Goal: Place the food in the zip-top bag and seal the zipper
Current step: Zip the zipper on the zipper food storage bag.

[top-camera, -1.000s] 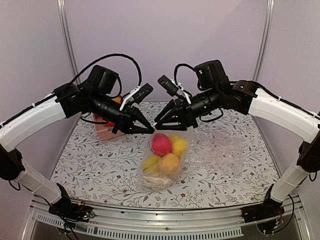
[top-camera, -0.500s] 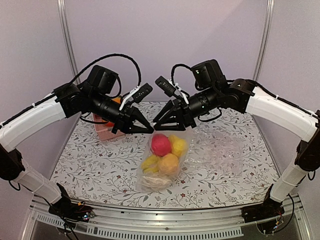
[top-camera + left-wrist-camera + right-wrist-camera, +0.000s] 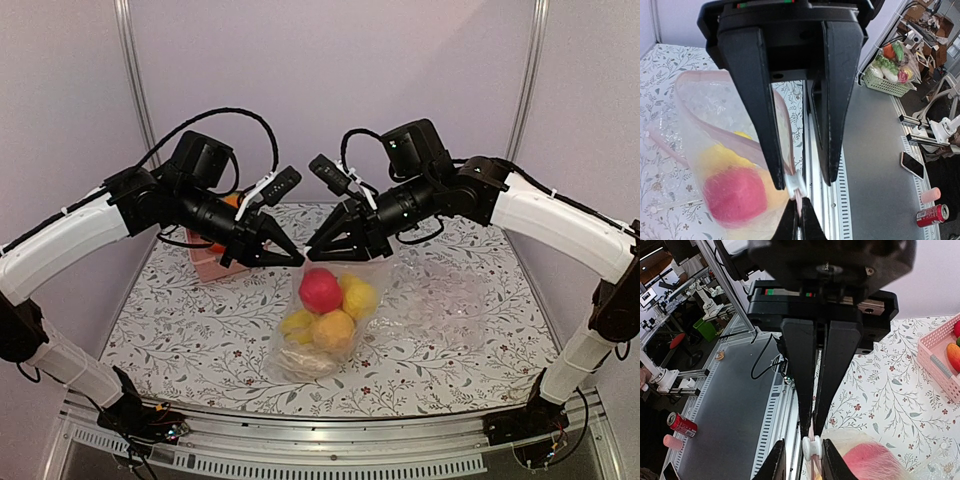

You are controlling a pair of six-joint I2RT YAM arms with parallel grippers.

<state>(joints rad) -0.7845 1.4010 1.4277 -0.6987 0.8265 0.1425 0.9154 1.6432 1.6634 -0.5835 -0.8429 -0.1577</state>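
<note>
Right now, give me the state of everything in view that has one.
Bag, mouth held up and gaping.
Zipper, unsealed.
Slider, not yet pinched.
Food, inside the bag.
Left gripper, jaws shut on the zipper beside the slider.
Right gripper, jaws partly open around the slider.
Basket, holding toys.
Crinkled bag, lying flat.

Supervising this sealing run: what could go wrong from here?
The left gripper pinches the pale pink zip strip beside the small white slider, the right gripper is open around the slider: the left grip could slip. Their tips nearly touch and may collide. The clear plastic bag's mouth gapes, so the round red toy fruit could spill.
</note>
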